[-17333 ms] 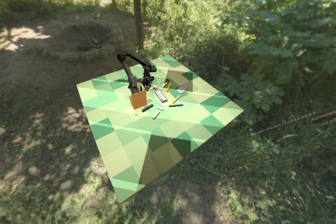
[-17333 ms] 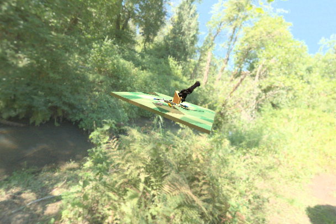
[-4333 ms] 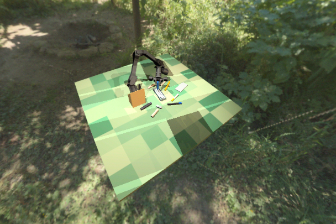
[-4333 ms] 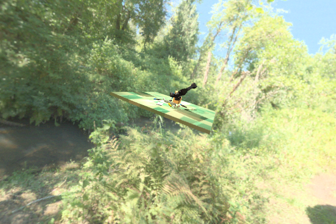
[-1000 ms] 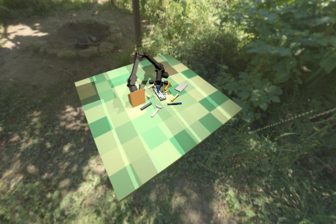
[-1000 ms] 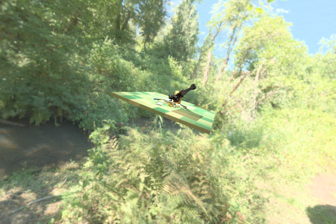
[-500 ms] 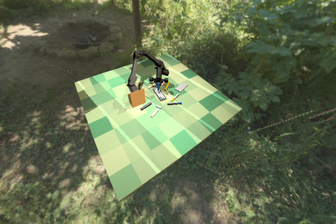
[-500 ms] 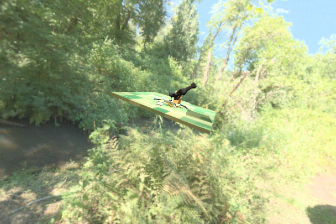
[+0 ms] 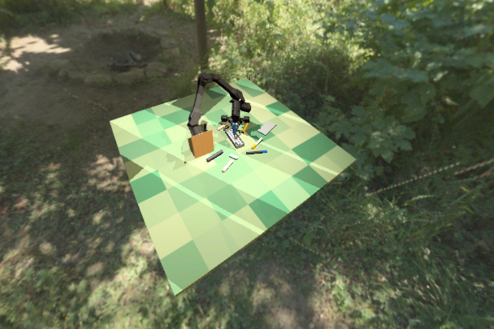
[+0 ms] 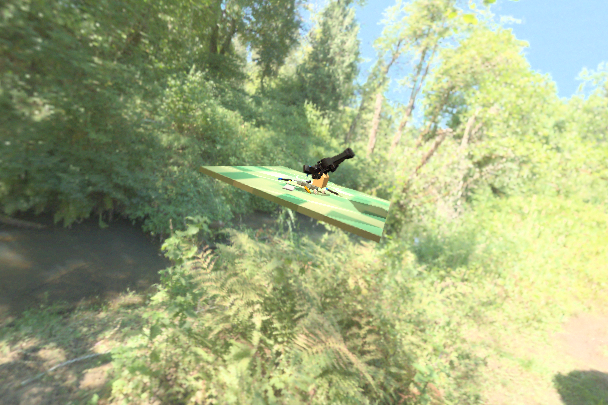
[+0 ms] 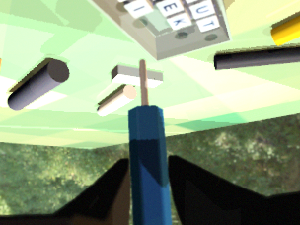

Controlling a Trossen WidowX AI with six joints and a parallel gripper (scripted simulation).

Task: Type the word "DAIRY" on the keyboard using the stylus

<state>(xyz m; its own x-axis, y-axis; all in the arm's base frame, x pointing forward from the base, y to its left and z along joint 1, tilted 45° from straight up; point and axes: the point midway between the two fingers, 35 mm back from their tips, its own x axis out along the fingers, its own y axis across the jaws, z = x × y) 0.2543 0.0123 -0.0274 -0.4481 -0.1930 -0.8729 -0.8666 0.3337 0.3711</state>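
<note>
My gripper [image 9: 235, 123] [image 11: 148, 165] is shut on the blue stylus [image 9: 235, 129] [image 11: 147, 123], which points down over the keyboard in the top view. In the wrist view its thin tip shows just outside the keyboard's near corner, with no key under it. The keyboard [image 9: 240, 145] [image 11: 170, 47] is a light grey tray with white lettered keys. The wrist view shows only its corner, with the keys I, E, K, U and T. The other letters are out of that view. The frames do not show the tip touching anything. In the exterior view the stylus is too small to tell.
An orange-brown box [image 9: 202, 144] [image 10: 320, 182] stands beside the arm's base. Around the keyboard lie a dark cylinder [image 9: 214, 156] [image 11: 39, 84], a white block [image 9: 233, 157], a white stick [image 9: 227, 166] [image 11: 115, 100], a black marker [image 9: 254, 153] [image 11: 262, 58] and a grey pad [image 9: 266, 127].
</note>
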